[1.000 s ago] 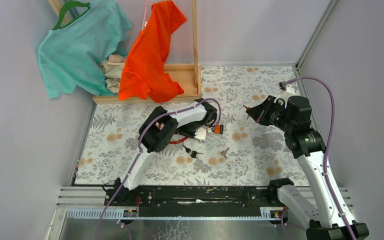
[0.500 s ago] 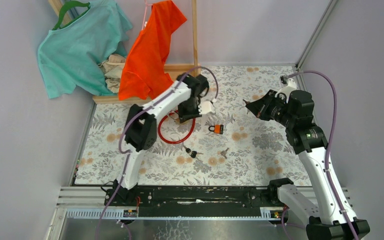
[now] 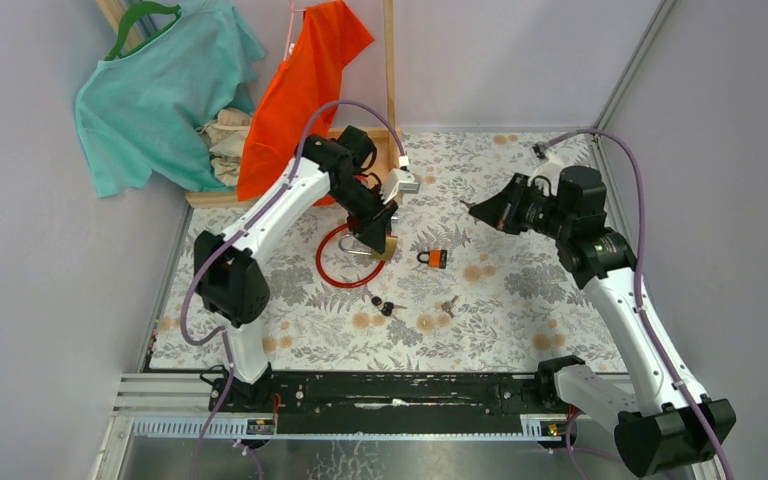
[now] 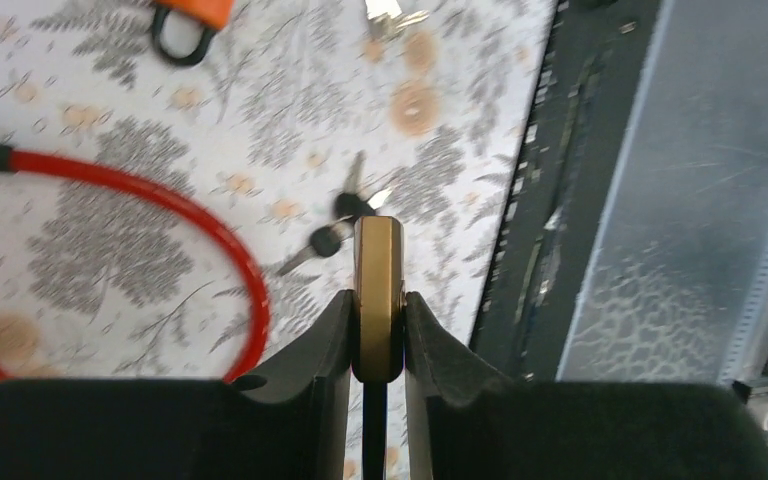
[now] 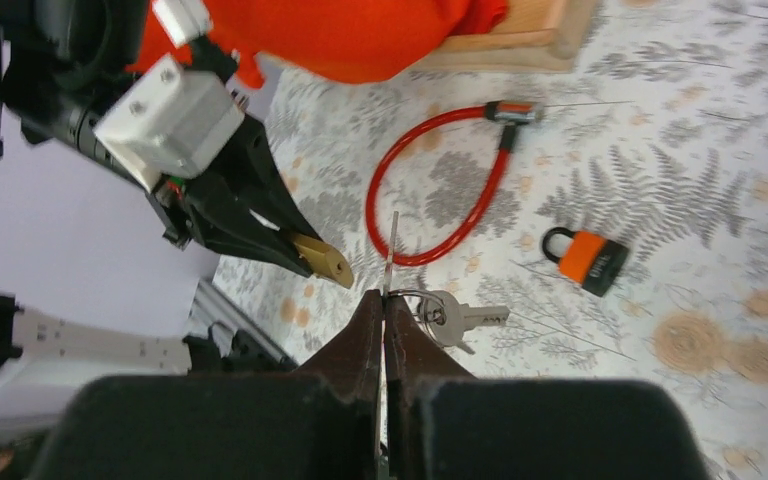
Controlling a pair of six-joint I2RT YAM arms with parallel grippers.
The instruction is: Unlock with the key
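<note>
My left gripper (image 3: 378,236) is shut on a brass padlock (image 3: 389,247) and holds it in the air over the red cable lock (image 3: 332,268). In the left wrist view the padlock (image 4: 377,285) stands edge-on between the fingers (image 4: 325,335). My right gripper (image 3: 474,208) is shut on a thin silver key (image 5: 390,250), with its blade sticking out past the fingertips. A ring with more keys (image 5: 450,316) hangs beside them. In the right wrist view the brass padlock (image 5: 324,262) is just left of the key tip, a small gap apart.
An orange padlock (image 3: 433,258) lies on the floral mat, right of the cable lock. Black-headed keys (image 3: 385,303) and silver keys (image 3: 448,303) lie nearer the front. A wooden rack (image 3: 360,150) with teal and orange shirts stands at the back left.
My left arm has swung up and back, and its gripper now holds the brass padlock above the cable lock. My right gripper has moved a little left with the key.
</note>
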